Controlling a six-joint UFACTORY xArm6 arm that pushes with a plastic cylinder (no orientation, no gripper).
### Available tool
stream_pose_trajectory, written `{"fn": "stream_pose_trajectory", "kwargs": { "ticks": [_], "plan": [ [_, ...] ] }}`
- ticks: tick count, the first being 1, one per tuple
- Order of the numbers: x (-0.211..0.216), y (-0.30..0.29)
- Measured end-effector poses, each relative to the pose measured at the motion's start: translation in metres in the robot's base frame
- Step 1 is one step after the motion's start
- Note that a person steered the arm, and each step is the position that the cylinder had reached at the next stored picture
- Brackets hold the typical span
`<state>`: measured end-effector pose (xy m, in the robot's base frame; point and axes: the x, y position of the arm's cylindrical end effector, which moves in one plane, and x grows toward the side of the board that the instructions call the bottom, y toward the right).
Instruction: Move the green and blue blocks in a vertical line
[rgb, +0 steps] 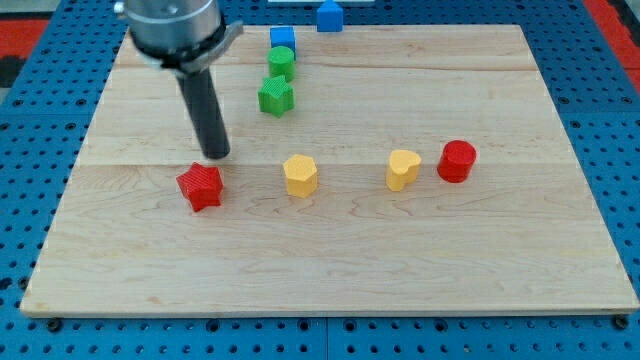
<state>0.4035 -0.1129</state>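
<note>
1. We are seeing a red star block (200, 186), a yellow hexagonal block (300, 175), a yellow heart-shaped block (403, 169) and a red cylinder (457, 160) sitting in a row across the wooden board (480, 250).
2. My tip (215, 154) is holding nothing, standing just above the red star.
3. The blue cube (283, 39), green cylinder (282, 62) and green star block (275, 97) are lining up near the view's top; another blue block (329, 15) is lying off the board's top edge.

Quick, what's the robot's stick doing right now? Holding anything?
My tip: holds nothing; it has no gripper. It sits just above the red star block, toward the view's top.
</note>
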Motion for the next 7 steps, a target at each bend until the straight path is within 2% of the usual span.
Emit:
{"fn": "stream_pose_trajectory", "kwargs": {
  "ticks": [1, 2, 3, 4, 5, 6, 7],
  "plan": [
    [-0.010, 0.106],
    [-0.048, 0.237],
    [-0.090, 0.335],
    [-0.183, 0.334],
    [-0.212, 0.319],
    [-0.211, 0.296],
    [-0.210, 0.144]
  ]
}}
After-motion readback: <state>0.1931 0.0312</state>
